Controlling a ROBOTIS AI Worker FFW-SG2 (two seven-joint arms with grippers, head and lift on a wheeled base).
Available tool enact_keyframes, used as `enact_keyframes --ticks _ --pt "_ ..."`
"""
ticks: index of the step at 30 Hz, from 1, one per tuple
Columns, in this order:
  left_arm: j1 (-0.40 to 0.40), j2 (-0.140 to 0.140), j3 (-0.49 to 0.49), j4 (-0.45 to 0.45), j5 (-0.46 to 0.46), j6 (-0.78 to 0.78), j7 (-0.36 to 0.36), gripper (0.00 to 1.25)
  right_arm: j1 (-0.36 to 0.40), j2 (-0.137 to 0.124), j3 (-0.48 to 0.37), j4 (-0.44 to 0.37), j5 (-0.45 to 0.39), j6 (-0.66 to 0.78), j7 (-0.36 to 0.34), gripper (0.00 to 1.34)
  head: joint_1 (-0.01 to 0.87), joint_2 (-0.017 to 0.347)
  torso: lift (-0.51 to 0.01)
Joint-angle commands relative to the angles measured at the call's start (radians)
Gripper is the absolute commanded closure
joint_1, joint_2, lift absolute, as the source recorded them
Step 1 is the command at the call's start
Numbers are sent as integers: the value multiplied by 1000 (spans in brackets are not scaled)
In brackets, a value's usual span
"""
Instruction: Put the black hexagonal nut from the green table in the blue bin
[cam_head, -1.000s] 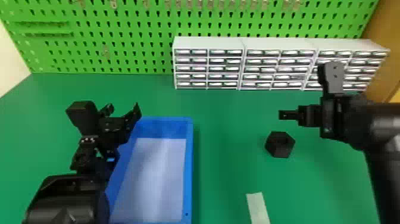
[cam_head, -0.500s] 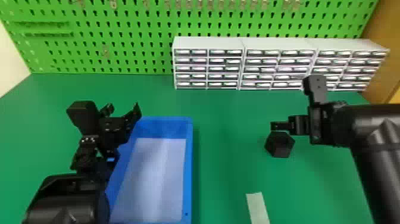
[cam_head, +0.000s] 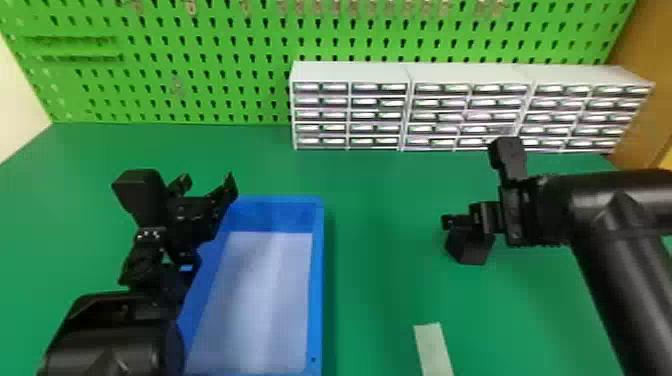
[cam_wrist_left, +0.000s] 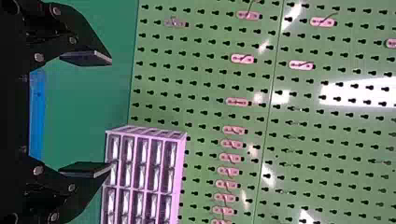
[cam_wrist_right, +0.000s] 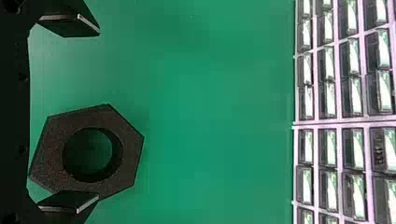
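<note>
OK, R tool (cam_head: 459, 223) nr nut (cam_head: 469, 250)

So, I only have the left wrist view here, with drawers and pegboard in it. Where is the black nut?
Observer: The black nut is on the green table, to the right of the blue bin.
Operator: Is the right claw anywhere near it?
Observer: Yes, in the head view the right claw hides part of the nut's top.
Operator: Has it closed on the nut?
Observer: No, its two fingers stand wide apart.
</note>
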Motion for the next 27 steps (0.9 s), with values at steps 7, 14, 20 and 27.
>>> enact_keyframes --ticks 7,14,20,27 --pt "0 -3 -1 0 0 0 0 449 -33 -1 20 76 2 -15 0 75 686 51 -97" --pt "-3 -3 -1 0 0 0 2 449 -43 0 35 131 2 -41 0 75 686 51 -97" --pt "-3 -3 -1 0 1 0 2 449 -46 0 44 166 0 -64 0 75 686 51 -97" --pt "-4 -3 -1 0 0 0 2 449 -45 2 53 191 2 -84 2 75 686 51 -97"
